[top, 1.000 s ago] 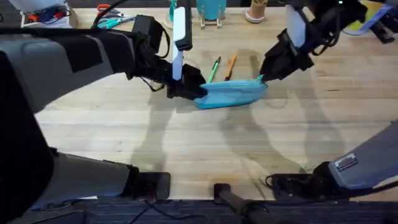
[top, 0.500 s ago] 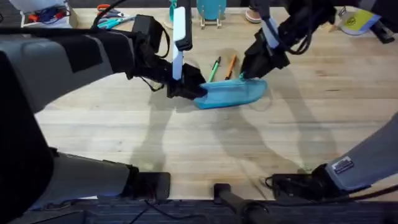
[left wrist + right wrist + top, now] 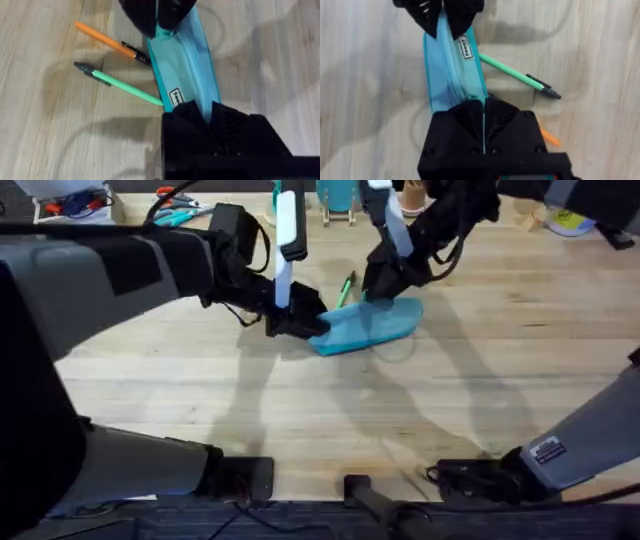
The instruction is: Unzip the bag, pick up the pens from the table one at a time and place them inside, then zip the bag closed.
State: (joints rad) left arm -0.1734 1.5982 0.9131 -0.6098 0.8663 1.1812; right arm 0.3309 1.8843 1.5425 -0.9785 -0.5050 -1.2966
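- The left gripper [image 3: 308,323], black-fingered, is clenched on the left end of the light blue soft fabric pencil pouch [image 3: 365,326]; in the left wrist view its fingers [image 3: 186,116] close over the fabric just past a small white label.
- The right gripper [image 3: 377,288], also black, is pinched on the pouch's zipper line, partway along the top from the right end; the right wrist view shows its fingers [image 3: 465,117] pressed together around the thin teal seam.
- The pouch is an elongated oval of pale blue cloth with a pale blue zipper band running down its top; the stretch of zipper between the two grippers looks flat and shut, though whether the part behind the right gripper has parted cannot be told.
- It lies on the light wooden plank-grain table [image 3: 300,420], a little beyond the middle, its long axis running left to right with the right end angled slightly away from the bases.
- The slim green pen [image 3: 346,288] lies on the table just beyond the pouch, one end touching or nearly touching the pouch's far edge, its clip end pointing away.
- The slim orange pen [image 3: 107,42] lies beside the green one, roughly parallel, its dark end against the pouch's edge near the right gripper.
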